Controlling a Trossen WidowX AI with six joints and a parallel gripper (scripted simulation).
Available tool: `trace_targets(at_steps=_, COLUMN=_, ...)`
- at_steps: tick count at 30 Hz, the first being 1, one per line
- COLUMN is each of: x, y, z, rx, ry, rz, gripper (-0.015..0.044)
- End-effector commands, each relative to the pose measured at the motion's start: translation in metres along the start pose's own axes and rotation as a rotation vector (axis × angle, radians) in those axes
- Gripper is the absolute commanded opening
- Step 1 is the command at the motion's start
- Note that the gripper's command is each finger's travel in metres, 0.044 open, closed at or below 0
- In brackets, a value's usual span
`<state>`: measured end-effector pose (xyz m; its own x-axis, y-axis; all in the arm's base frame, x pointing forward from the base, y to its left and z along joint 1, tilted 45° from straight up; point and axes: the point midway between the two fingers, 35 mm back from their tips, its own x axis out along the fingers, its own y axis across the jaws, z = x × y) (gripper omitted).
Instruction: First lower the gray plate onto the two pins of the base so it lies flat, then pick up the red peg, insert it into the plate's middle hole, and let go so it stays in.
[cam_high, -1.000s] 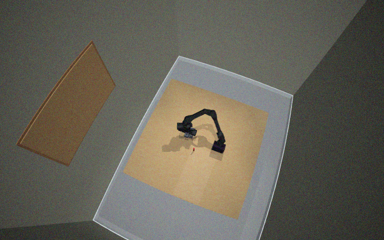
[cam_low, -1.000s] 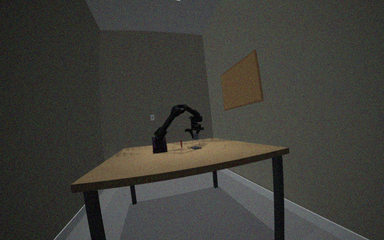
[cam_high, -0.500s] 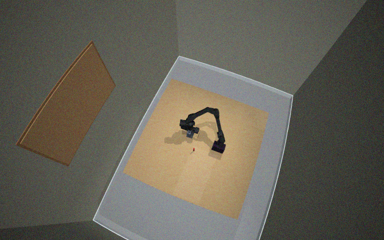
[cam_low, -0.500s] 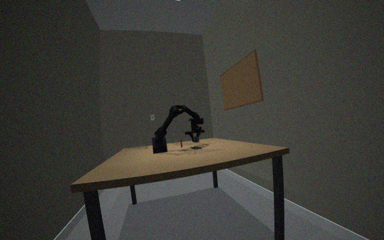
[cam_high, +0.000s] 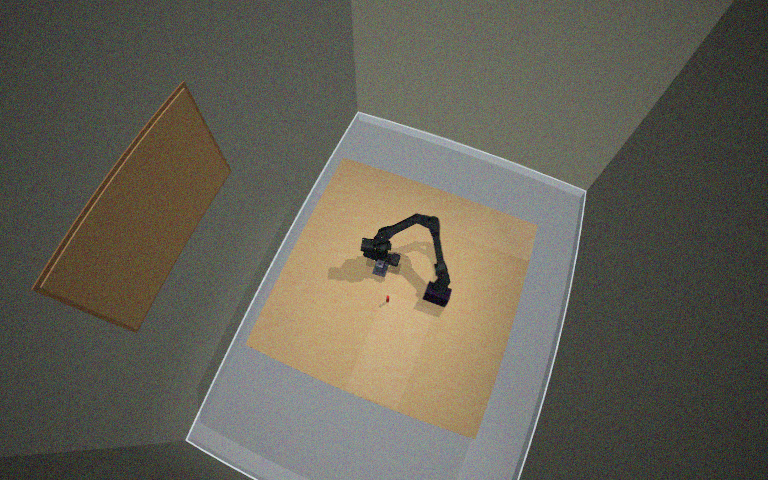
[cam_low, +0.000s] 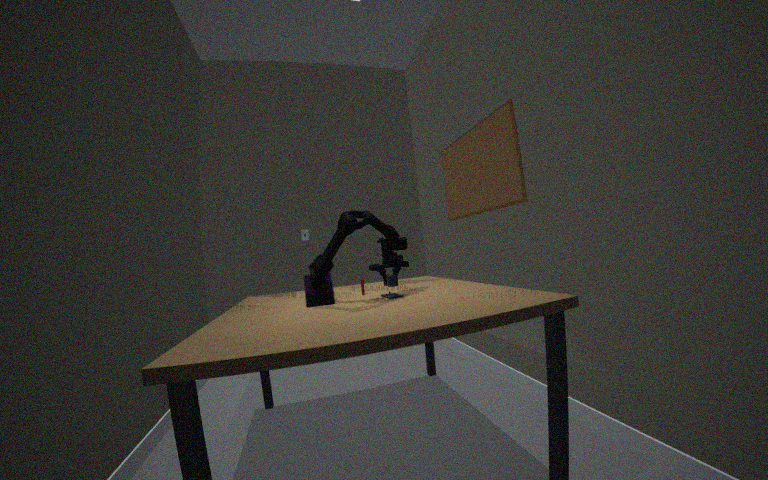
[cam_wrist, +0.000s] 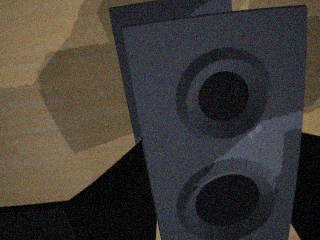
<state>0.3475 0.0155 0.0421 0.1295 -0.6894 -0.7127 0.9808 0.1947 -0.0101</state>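
The gray plate (cam_wrist: 160, 100) fills much of the wrist view, with two of its round holes showing; its lower end is cut off. My gripper (cam_wrist: 200, 140) (cam_low: 390, 283) is shut on it, with a dark finger on each side. The base (cam_wrist: 150, 15) (cam_low: 391, 296) (cam_high: 379, 272) lies on the table below the held plate. In the wrist view it shows past the plate's top and left edges. In the exterior view the plate is above the base, with a gap. The base's pins are hidden or too small to tell. The red peg (cam_high: 387, 298) (cam_low: 362, 287) stands upright, apart from the base.
The wooden table (cam_high: 385, 362) (cam_low: 339, 328) carries the arm and its dark mount (cam_high: 437, 294) (cam_low: 319, 290). The peg stands between the mount and the gripper in the exterior view. A brown board (cam_high: 141, 209) (cam_low: 484, 164) hangs on the wall, away from the table.
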Motion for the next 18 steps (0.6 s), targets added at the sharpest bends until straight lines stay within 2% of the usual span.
trace_targets(at_steps=1, x=0.001, y=0.0, z=0.001, rx=-0.004, ry=-0.004, rz=0.0, gripper=0.0)
trace_targets(at_steps=18, x=0.017, y=0.0, z=0.002, rx=-0.004, ry=-0.005, rz=0.001, gripper=0.0)
